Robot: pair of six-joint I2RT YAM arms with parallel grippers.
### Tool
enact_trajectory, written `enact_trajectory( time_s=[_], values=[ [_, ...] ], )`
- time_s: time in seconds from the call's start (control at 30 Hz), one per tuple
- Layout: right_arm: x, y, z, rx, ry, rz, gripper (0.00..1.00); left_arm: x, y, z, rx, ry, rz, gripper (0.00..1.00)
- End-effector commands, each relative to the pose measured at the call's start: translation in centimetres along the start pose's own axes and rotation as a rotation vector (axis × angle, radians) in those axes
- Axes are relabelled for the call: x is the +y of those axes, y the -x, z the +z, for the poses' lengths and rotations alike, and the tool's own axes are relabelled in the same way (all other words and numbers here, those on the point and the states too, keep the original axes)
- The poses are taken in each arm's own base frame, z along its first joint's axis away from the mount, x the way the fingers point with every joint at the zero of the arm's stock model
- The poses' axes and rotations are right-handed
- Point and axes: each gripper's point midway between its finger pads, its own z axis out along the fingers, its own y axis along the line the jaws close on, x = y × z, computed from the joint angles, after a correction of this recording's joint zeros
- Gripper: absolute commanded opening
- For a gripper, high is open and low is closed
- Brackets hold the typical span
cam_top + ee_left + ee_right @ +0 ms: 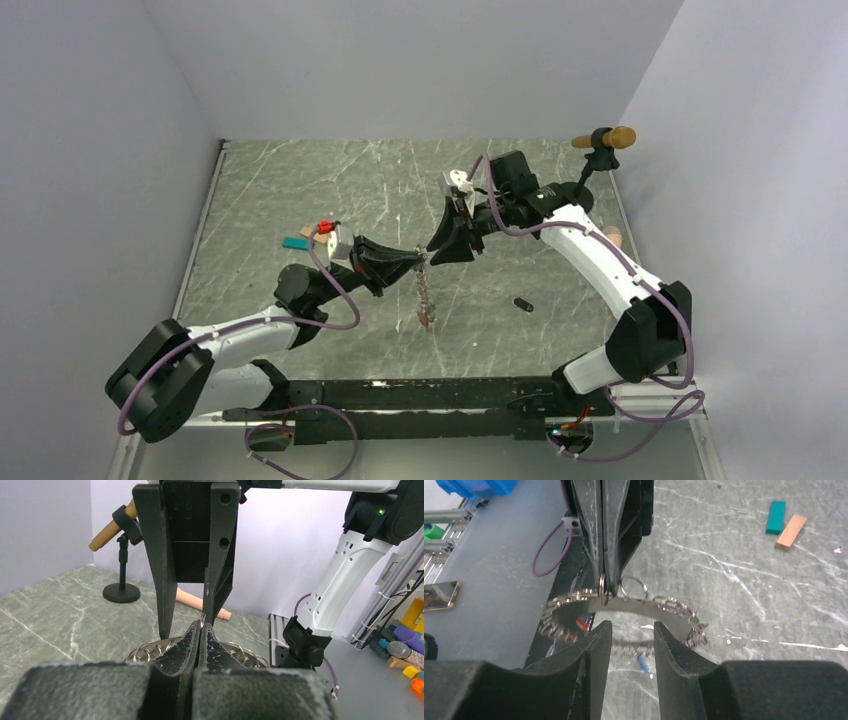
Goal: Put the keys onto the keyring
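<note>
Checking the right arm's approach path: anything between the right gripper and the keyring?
Nothing visible. The right gripper faces the keyring with its jaws open and only a bare gap between them. The one thing close by is the left gripper, shut on the keyring's upper part just beyond, so the two sets of fingers could crowd there.
</note>
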Motion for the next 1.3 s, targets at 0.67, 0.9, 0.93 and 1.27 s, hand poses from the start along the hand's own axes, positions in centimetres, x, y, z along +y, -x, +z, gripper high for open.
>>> enact_trajectory(
  time_s=[0.67, 0.9, 0.93, 1.27],
  values=[
    [1.3, 2.7, 0.4, -0.048, 0.010, -0.073, 0.31, 0.8, 2.3, 0.7, -0.146, 0.128, 0.052, 0.00],
    [1.4, 2.8, 0.5, -0.058, 0.023, -0.057, 0.30, 0.8, 2.1, 0.9, -0.140, 0.119, 0.044, 0.00],
    [1.4, 2.8, 0.5, -0.059, 0.025, -0.053, 0.29, 0.7, 2.1, 0.9, -0.139, 0.117, 0.043, 0.00],
    [1.2, 2.4, 0.8, -0.064, 0.041, -0.032, 0.00, 0.6, 1.7, 1.2, -0.124, 0.101, 0.040, 0.00]
  ],
)
